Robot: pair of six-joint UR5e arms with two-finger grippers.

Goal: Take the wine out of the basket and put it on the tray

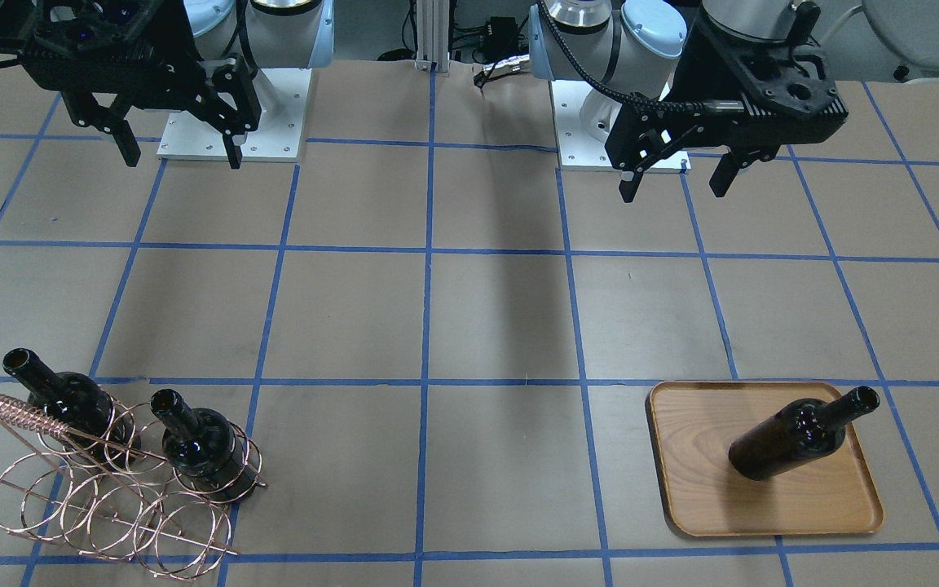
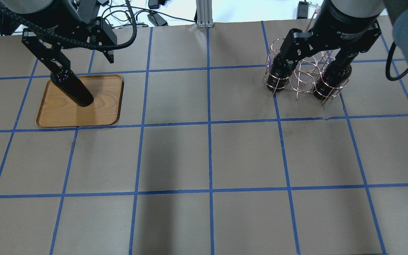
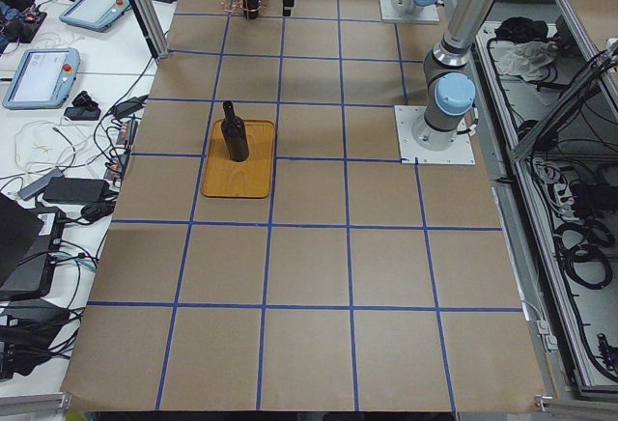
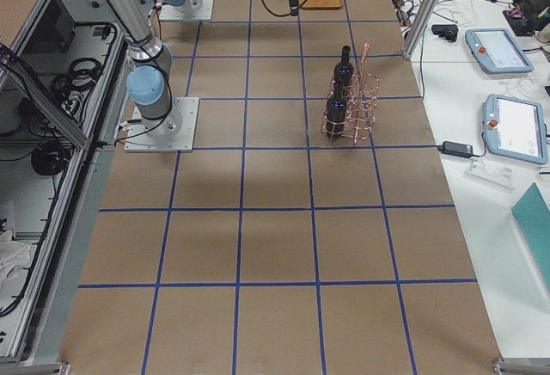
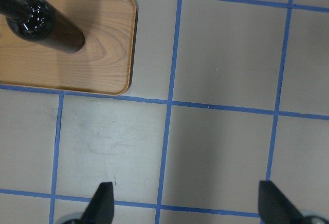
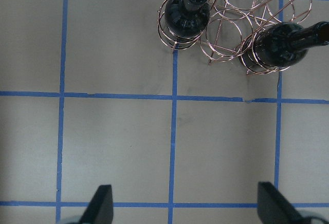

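Two wine bottles are held upright in the basket, at twelve and two o'clock from the right gripper, jaws spread wide; a third is set on the tray.

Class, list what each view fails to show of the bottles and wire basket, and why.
- Overhead view: the right gripper covers the necks of both bottles in the basket.
- Overhead view: the left gripper hides the neck of the wine on the tray.
- Left wrist view: the left edge cuts that wine's neck.
- Right wrist view: the top edge crops the basket.
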